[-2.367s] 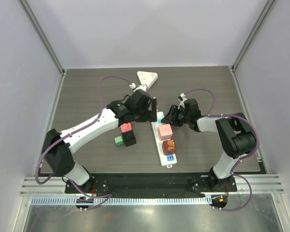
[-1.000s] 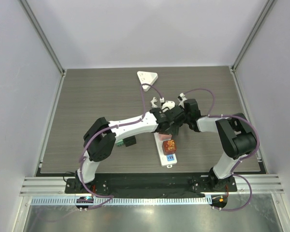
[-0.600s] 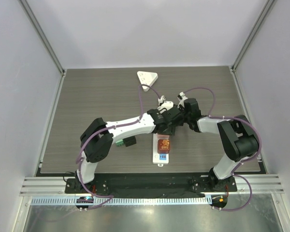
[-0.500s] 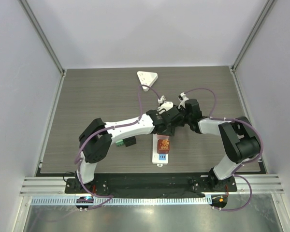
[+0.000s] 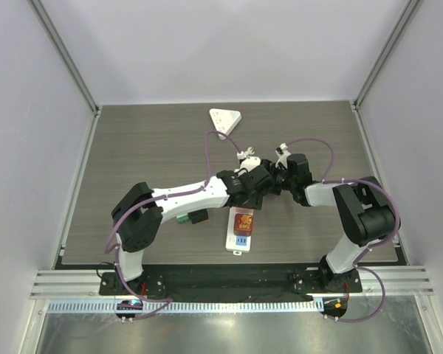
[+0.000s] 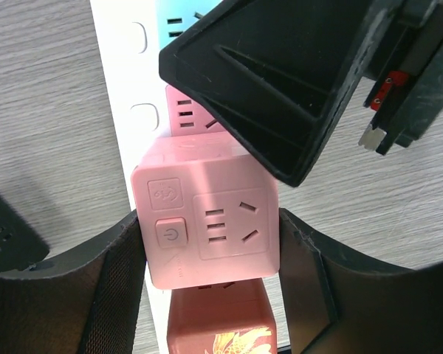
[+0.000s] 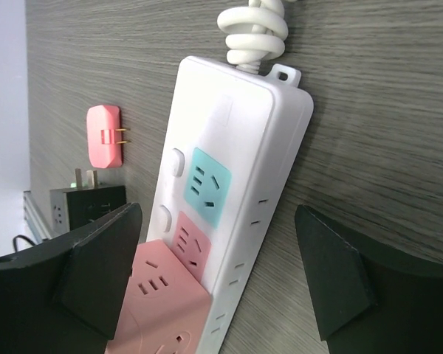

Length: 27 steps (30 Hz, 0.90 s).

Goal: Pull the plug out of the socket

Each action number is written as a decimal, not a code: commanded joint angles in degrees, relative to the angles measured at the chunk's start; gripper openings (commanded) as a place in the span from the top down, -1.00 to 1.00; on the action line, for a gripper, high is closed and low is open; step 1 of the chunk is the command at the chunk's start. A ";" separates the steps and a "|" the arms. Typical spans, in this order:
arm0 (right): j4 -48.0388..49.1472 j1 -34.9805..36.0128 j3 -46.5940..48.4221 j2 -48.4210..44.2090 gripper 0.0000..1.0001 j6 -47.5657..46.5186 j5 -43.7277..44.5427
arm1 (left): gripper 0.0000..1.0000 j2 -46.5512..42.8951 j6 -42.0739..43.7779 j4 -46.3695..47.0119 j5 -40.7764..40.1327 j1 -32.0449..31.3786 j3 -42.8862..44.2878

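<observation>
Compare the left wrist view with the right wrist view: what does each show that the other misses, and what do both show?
Only the left wrist view: the left gripper clamped on the pink cube plug, its power button, and the orange plug next to it. Only the right wrist view: the coiled white cord, a small pink plug lying loose on the table, and the right gripper open around the white power strip. Both: that strip, its teal socket and the pink cube plug.
</observation>
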 commanded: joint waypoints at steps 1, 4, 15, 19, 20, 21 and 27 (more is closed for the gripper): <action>0.99 -0.05 -1.60 2.77 -0.79 2.58 -2.49 | 1.00 -7.03 0.48 5.67 -3.37 0.19 -0.34; 2.49 -0.05 -1.69 3.83 -0.76 3.72 -3.90 | 1.00 -8.26 0.66 6.29 -3.90 0.19 -0.70; 6.53 -0.14 -2.21 5.59 -0.68 6.01 -6.62 | 1.00 -8.88 0.22 9.19 -1.79 0.19 -0.70; 8.38 -0.14 -2.56 6.47 -0.61 7.33 -7.68 | 1.00 -8.01 0.05 9.72 -1.97 0.19 -0.53; 9.16 -0.14 -2.65 6.56 -0.59 7.42 -7.85 | 1.00 -7.92 0.04 9.90 -1.71 0.11 -0.53; 9.43 -0.14 -2.74 6.47 -0.57 7.68 -7.85 | 1.00 -7.83 -0.22 10.07 -1.36 0.19 -0.61; 9.61 -0.49 -3.09 6.47 -0.16 7.51 -7.94 | 1.00 -7.65 -1.36 11.92 -0.21 0.54 -1.58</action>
